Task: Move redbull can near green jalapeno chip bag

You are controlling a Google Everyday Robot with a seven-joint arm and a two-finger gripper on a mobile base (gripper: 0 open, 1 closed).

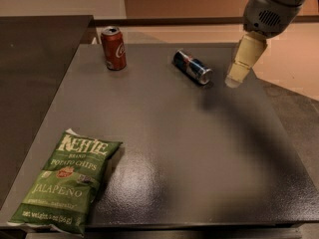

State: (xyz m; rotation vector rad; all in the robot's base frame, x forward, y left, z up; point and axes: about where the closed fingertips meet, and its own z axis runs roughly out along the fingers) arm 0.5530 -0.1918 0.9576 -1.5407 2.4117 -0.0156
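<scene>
1. The redbull can (192, 67) lies on its side at the far end of the surface (189, 158). Its silver top points toward the claw (233, 78), which hangs just to its right, not touching. Whether the claw is released or clenched, I cannot tell from here.
2. Handling, I'd say: a slim metal can, stiff but thin-walled, smooth and slippery. Lying down like that, it will likely roll if nudged. Full or empty, I can't say.
3. The best hold looks to be across the middle of the body, not the ends.
4. The bag (67, 180) sits at the near left corner, well apart.
5. Count: one redbull can, one upright cola can (113, 48), one bag, one claw.
</scene>
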